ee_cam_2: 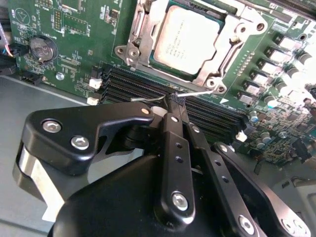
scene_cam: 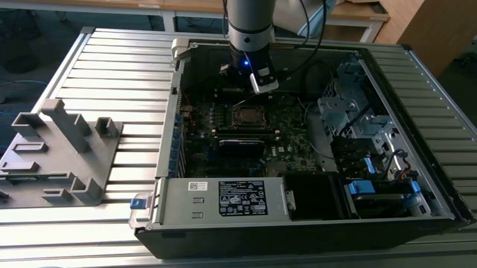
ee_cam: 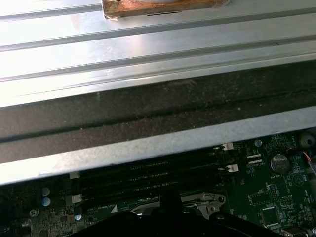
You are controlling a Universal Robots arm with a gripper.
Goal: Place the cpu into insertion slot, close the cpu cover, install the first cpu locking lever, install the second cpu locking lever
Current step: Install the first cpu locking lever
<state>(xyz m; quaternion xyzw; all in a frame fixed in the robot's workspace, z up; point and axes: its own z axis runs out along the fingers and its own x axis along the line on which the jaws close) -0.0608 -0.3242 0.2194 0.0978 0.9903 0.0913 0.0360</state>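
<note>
The cpu (ee_cam_2: pixel 190 39), a silver-grey square chip, lies seated in the insertion slot (scene_cam: pixel 249 115) on the green motherboard. The cpu cover (ee_cam_2: pixel 223 49), a silver metal frame, lies flat around it with the chip showing through its window. My gripper (ee_cam_2: pixel 173 100) hangs low over the board beside the socket edge, fingers (ee_cam_2: pixel 170 143) pressed together. Its tips meet a thin wire locking lever (ee_cam_2: pixel 197 92) that runs along that edge above the memory slots. In the exterior view the gripper (scene_cam: pixel 265 85) stands just behind the socket.
Black memory slots (ee_cam_2: pixel 212 118) lie under the gripper tips, and a coin battery (ee_cam_2: pixel 41 48) sits on the board nearby. The case wall (ee_cam: pixel 148 148), a power supply box (scene_cam: pixel 242 198), a drive cage (scene_cam: pixel 358 117) and cables ring the board. A grey fixture (scene_cam: pixel 63 151) stands on the slatted table.
</note>
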